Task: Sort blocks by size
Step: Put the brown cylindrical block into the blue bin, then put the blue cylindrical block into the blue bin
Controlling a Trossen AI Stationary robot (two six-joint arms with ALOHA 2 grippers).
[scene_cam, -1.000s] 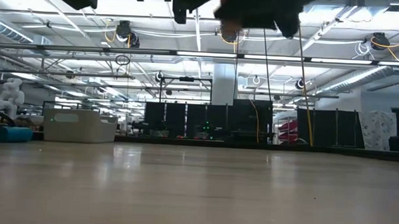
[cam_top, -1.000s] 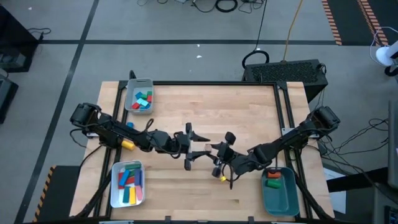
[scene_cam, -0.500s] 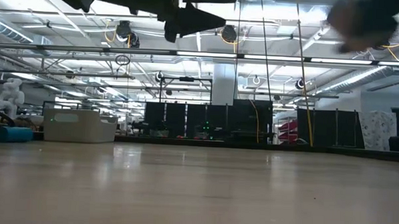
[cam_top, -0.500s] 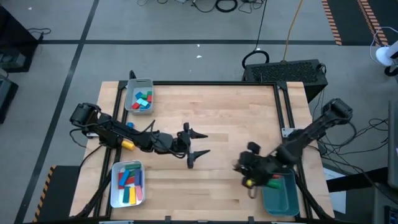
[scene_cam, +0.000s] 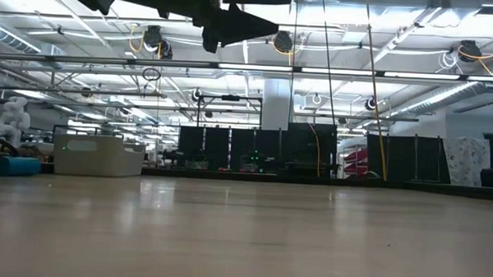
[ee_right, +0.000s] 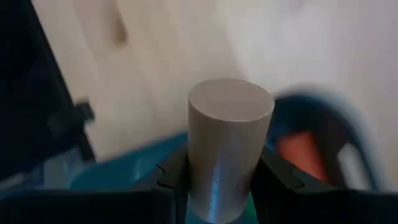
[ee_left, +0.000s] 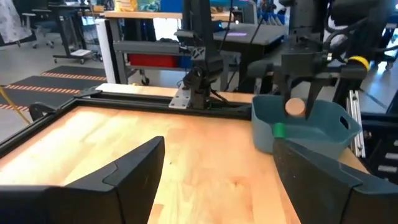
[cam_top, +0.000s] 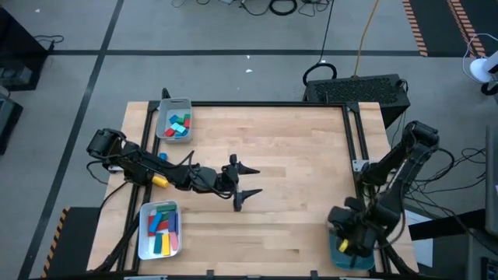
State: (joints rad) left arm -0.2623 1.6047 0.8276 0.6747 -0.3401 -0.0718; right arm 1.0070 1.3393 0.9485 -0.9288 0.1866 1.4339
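Pale butcher-block table [cam_top: 296,148], long wood grain, dark metal rail round the edge. Three rectangular plastic trays with rounded corners: grey tray [cam_top: 162,124] upper left, white tray [cam_top: 143,233] lower left, teal tray [ee_left: 323,124] lower right.

Right gripper [ee_right: 217,177] over the teal tray at lower right of the high view, clamped on a tan cylinder [ee_right: 227,146]: smooth, matte, flat round top, held upright between two dark fingers [ee_right: 280,177]. Same cylinder seen from the left wrist view as a tan disc [ee_left: 295,107] hanging above the teal tray's open top. Inside that tray one orange block [ee_right: 305,149] and one green block [ee_left: 279,130]; more cannot be counted.

Left gripper [cam_top: 245,180] mid-table, centre of the high view, fingers spread wide apart, nothing between them; two broad dark wedge-shaped fingers [ee_left: 134,168] over bare wood in its wrist view. Same gripper as a dark pointed shape at top of the low view.

Grey tray: small blocks, red, green, blue, roughly seven. White tray: longer bars, red, blue, green, yellow, teal, roughly six, lying side by side.

Yellow band [cam_top: 159,180] on the left arm, yellow spot [cam_top: 343,245] on the right.
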